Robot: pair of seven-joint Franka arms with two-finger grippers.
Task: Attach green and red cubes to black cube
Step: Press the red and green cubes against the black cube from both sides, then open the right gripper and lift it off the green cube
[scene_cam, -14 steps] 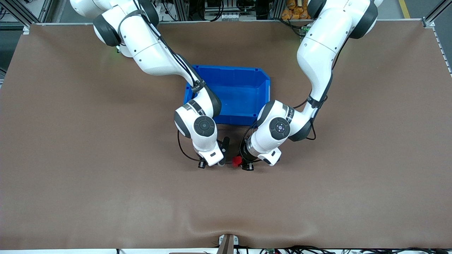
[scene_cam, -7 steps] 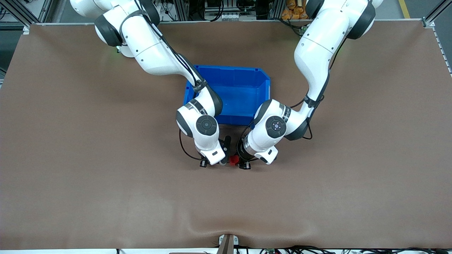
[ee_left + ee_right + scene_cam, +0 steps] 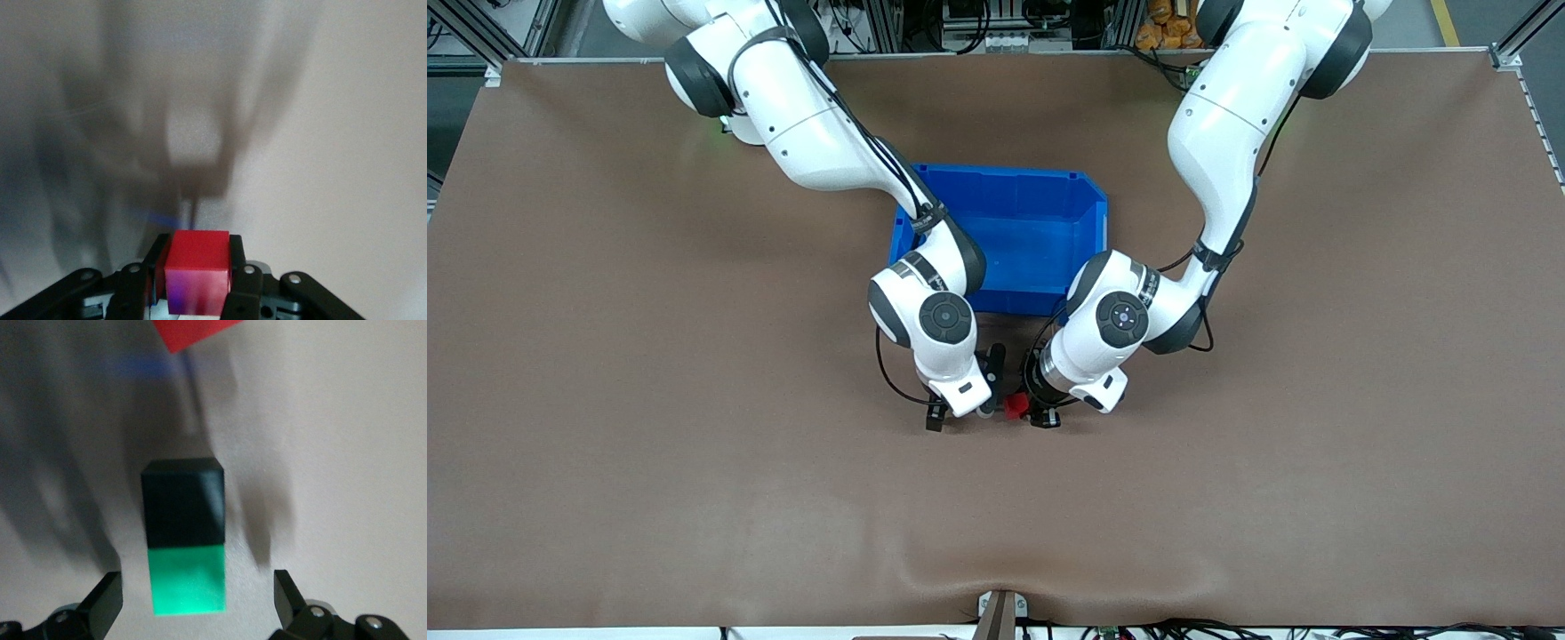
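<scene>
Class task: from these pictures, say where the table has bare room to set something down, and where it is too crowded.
Free: the broad brown table toward either arm's end, and the strip nearer the camera than the grippers. Crowded: just in front of the blue bin, where the left gripper holds the red cube beside the joined black cube and green cube, between the right gripper's open jaws.

My two arms are glossy white shells with dark grey joint bands and round grey caps at the wrists. Thin black cables loop along each forearm. My fingers are matte black, with small silver screws at their bases.
</scene>
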